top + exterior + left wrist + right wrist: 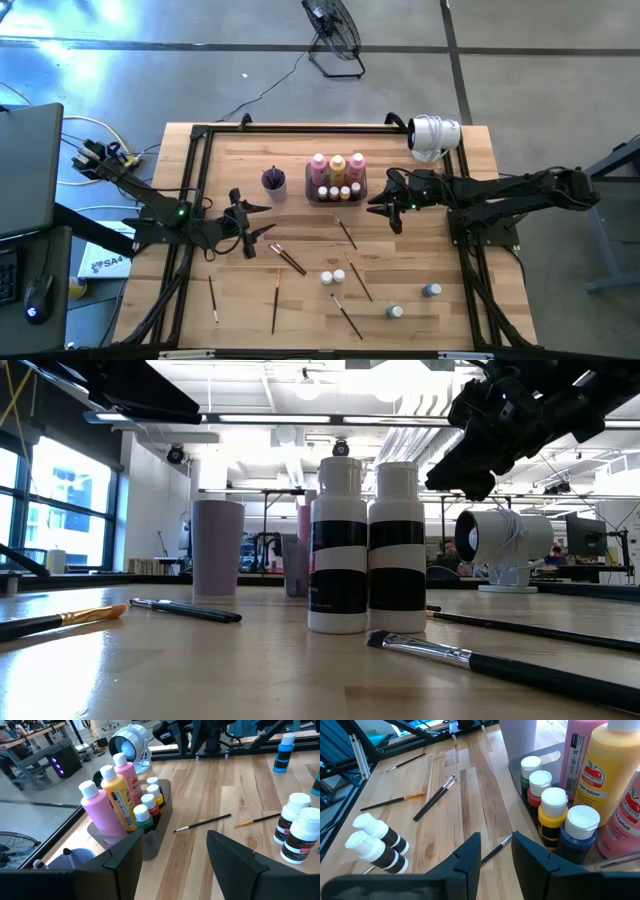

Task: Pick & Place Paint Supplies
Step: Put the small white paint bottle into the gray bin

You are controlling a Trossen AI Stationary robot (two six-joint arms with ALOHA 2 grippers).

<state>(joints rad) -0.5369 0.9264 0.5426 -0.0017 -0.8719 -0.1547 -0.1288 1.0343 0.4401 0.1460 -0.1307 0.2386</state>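
Observation:
A dark grey tray [364, 186] at the table's far middle holds two pink bottles and a yellow one [116, 795] with several small white-capped bottles [555, 815]. A purple cup [274, 182] stands left of it. Thin paintbrushes [345, 233] [287, 258] lie flat on the wood. Two white-capped bottles with black labels [365, 550] stand upright near the middle front. My left gripper [262, 218] hovers open left of the tray. My right gripper [374, 205] hovers open, its gap narrow, right of the tray, above a brush [496, 852].
Two blue-labelled bottles [431, 290] [396, 312] stand at the front right. More brushes [276, 300] [213, 298] [347, 316] lie toward the near edge. A white round device [434, 136] sits at the far right corner. A black frame [200, 140] borders the table.

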